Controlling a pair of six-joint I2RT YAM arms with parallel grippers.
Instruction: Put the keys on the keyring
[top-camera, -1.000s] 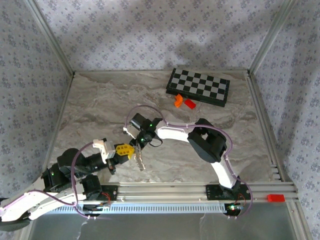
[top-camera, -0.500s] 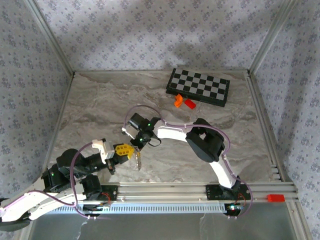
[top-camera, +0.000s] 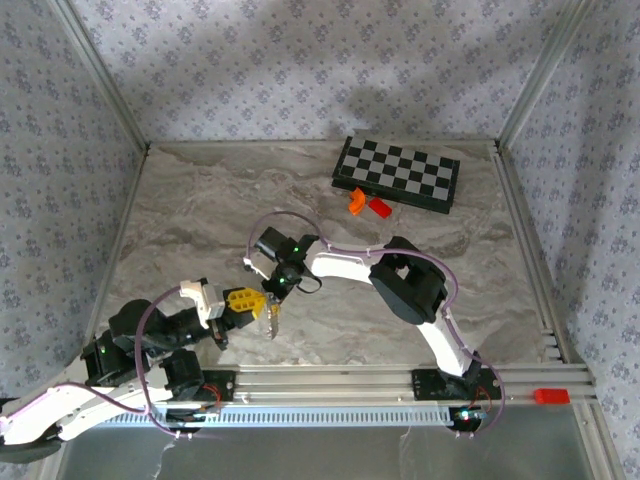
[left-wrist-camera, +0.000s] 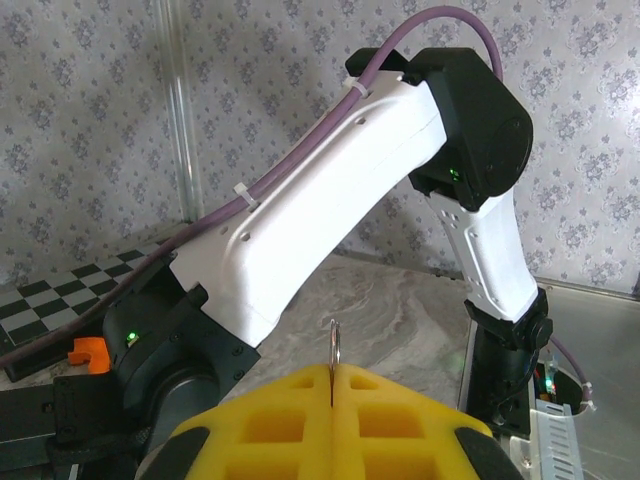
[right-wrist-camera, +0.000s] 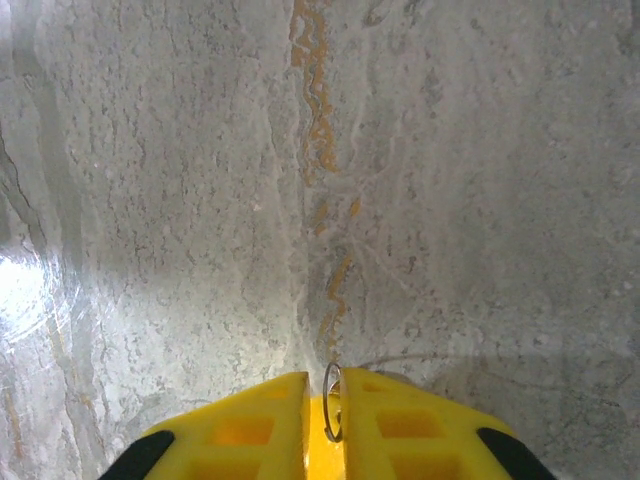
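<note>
Both arms meet low over the near middle of the table (top-camera: 200, 220). The left gripper (top-camera: 245, 300) is clamped right down, its yellow pads (left-wrist-camera: 270, 410) pressed flat together, and the ring (left-wrist-camera: 335, 343) stands up on edge out of the seam between them. So the ring is pinned in the left and is not lying on the table.

The right gripper (top-camera: 272, 287) comes in from the far side, nose to nose with the left. From its wrist its pads (right-wrist-camera: 250, 425) are drawn in narrow, with just a thin slit between them, and the wire of the ring sits in that slit. It is not yet a grip on the ring, as the pads are still closing.

The keys (top-camera: 272, 320) hang just below where the two grippers meet, near side, dangling above the marble. Whether they are threaded on already or only caught on the wire is too small to make out.

How to do this well, by my reckoning: the left should hold dead steady as the anchor, while the right works gently, prising or turning the coil without twisting the ring out of the seam. Small moves, with the ring kept in one plane. If either grip slips, the keys drop.
</note>
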